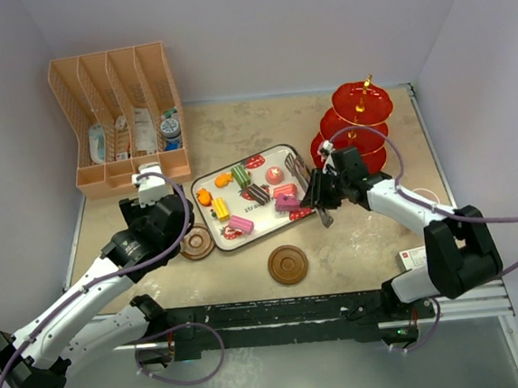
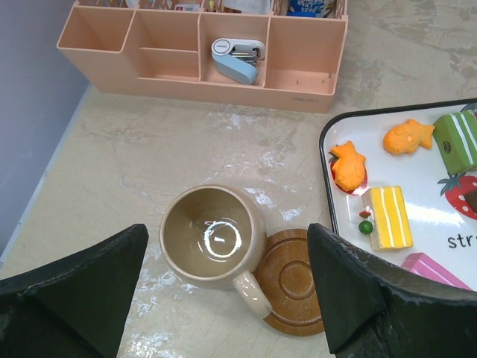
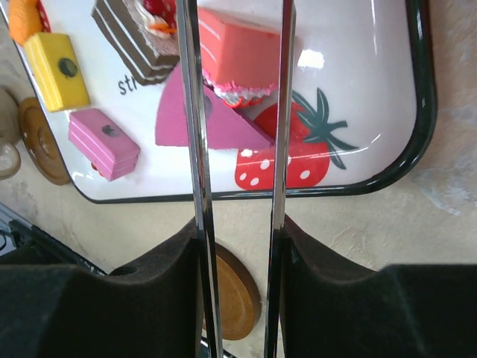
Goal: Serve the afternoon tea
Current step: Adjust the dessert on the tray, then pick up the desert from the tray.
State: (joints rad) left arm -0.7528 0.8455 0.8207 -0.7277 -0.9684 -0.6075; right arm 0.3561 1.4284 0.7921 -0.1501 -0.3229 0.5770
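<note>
Left gripper (image 2: pixel 227 261): spread wide, above upright tan mug (image 2: pixel 212 237). Mug on table, handle against brown saucer (image 2: pixel 294 280). Right gripper (image 3: pixel 238 246): clamped on metal tongs (image 3: pixel 192 112), tong arms over near right corner of tray (image 3: pixel 426 89), straddling magenta wedge cake (image 3: pixel 231 130). Red stand (image 1: pixel 360 103) beyond.

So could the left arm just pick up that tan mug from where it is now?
Probably yes. The left gripper hangs open right over the tan mug, its jaws wide on either side and nothing in between. The mug's handle seems to reach over the edge of the brown saucer, which might get nudged.
</note>
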